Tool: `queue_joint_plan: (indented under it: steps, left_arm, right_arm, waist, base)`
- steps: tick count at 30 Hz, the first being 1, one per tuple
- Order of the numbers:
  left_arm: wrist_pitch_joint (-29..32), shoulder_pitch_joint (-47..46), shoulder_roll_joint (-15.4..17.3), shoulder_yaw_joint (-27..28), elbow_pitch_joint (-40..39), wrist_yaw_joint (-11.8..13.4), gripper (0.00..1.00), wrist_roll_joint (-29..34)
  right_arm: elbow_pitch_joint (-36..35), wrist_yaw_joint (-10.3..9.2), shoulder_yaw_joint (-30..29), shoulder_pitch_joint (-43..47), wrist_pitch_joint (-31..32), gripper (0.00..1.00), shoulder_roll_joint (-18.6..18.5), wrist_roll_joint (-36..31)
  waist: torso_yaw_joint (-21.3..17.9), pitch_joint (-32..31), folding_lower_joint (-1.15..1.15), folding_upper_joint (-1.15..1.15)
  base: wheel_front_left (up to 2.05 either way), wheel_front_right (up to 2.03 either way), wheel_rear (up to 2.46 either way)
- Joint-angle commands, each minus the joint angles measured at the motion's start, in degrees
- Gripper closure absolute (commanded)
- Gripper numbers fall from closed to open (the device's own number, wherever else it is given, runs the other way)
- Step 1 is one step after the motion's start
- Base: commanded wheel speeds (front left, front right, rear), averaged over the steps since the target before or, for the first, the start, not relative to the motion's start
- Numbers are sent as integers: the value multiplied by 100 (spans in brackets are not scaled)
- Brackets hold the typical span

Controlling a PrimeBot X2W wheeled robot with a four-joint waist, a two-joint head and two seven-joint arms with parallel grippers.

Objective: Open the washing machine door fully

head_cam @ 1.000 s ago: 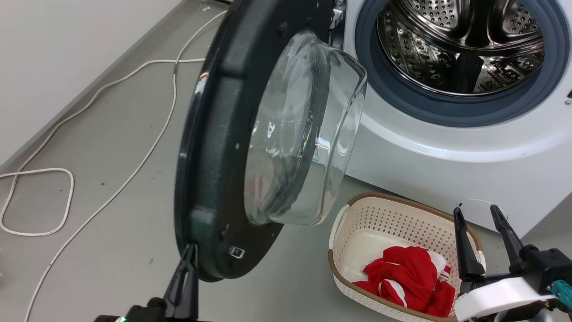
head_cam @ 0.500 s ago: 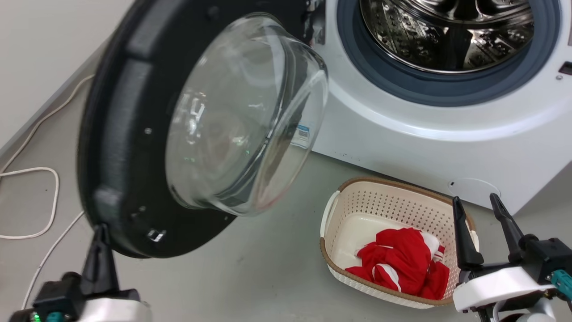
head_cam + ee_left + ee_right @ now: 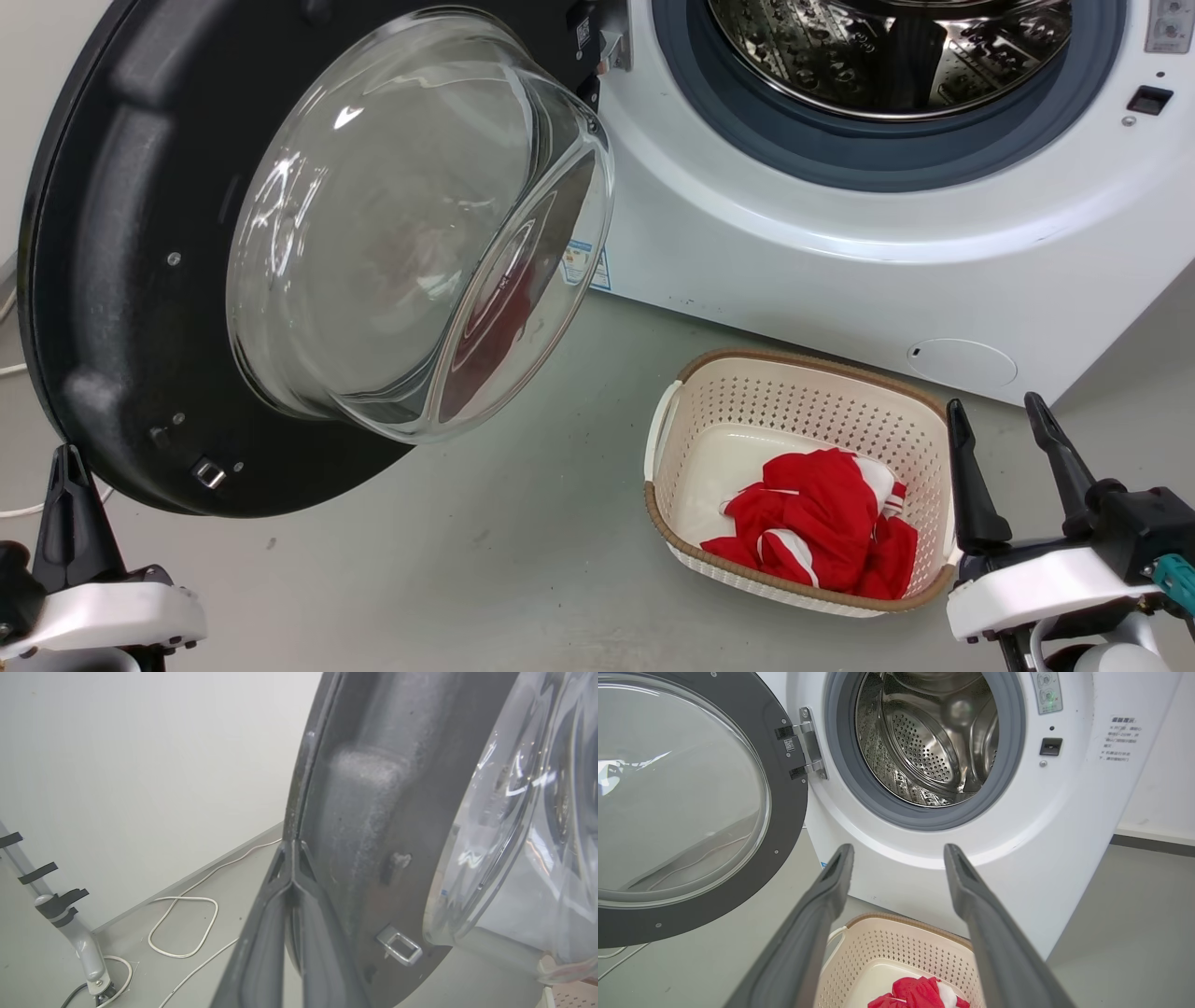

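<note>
Sitting at the lower left of the head view, the left gripper [image 3: 67, 457] has its fingers pressed together, nothing between them. In the left wrist view the tips meet right at the outer edge of the washing machine door [image 3: 364, 812]; touching or just short, can't tell. A white cable [image 3: 187, 899] loops on the floor [image 3: 140, 933] further left, by the wall.

The door [image 3: 121, 280] stands wide open, well clear of the opening, with its inner face toward the head camera. Its glass bowl [image 3: 392, 233] bulges out toward the right. The metal latch hook [image 3: 207, 474] sits near the lower rim, just right of the left gripper's tips. The hinge [image 3: 810, 742] ties the door's right side to the washing machine [image 3: 840, 280].

The steel drum [image 3: 934, 742] is fully exposed, with the grey gasket [image 3: 924, 819] around it. The blue label [image 3: 579, 266] is low on the front, seen partly through the bowl. The round service flap [image 3: 962, 362] is at the lower right.

The cream basket [image 3: 803, 411] is on the floor just in front of the machine, with red cloth [image 3: 812, 532] inside.

At the lower right, the right gripper [image 3: 993, 403] has its fingers spread wide and holds nothing. It hangs near the basket's right end, apart from the door.
</note>
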Motion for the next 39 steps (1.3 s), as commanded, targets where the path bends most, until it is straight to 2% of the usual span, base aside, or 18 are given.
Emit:
queue_joint_plan:
  steps: [1,8,15,22,23,24,25,26,33,39]
  left_arm:
    - [14,-147,-5,96,68,-73,100,59]
    - [14,5,-161,175,84,-193,100,245]
    - [13,553,-583,123,-498,-209,100,464]
    - [13,952,-891,-409,-970,-399,100,662]
    - [13,962,-914,-524,-988,-445,93,671]
    - [13,960,-940,-618,-981,-475,69,691]
    - [13,922,-957,-714,-968,-516,31,699]
    - [13,868,-974,-798,-950,-551,0,703]
    - [13,512,-1011,-1155,-746,-708,0,763]
    - [13,298,-1018,-1208,-557,-759,0,851]
  right_arm:
    - [26,-4,-4,-85,-47,0,11,-26]
    - [126,-4,16,-59,-108,0,10,60]
    - [275,-4,39,50,-225,0,10,206]
    - [382,-4,24,123,-294,0,10,246]
    - [389,-4,32,124,-300,0,11,241]
    - [395,-4,37,118,-296,0,10,235]
    - [403,-4,46,107,-296,0,11,233]
    - [403,-4,62,93,-300,0,11,220]
    - [365,-4,73,14,-303,0,11,137]
    - [286,-4,28,22,-270,0,11,-10]
  waist:
    - [-20,-30,0,0]
    - [-82,-167,0,0]
    - [-216,-429,0,0]
    - [-378,-618,0,0]
    - [-413,-637,0,0]
    - [-458,-654,0,0]
    - [-509,-673,0,0]
    - [-562,-683,0,0]
    - [-1020,-727,0,0]
    - [-1469,-715,0,0]
  base:
    - [0,0,0]
    - [0,0,0]
    - [0,0,0]
    - [0,0,0]
    - [0,0,0]
    - [0,0,0]
    - [0,0,0]
    - [0,0,0]
    - [0,0,0]
    - [0,0,0]
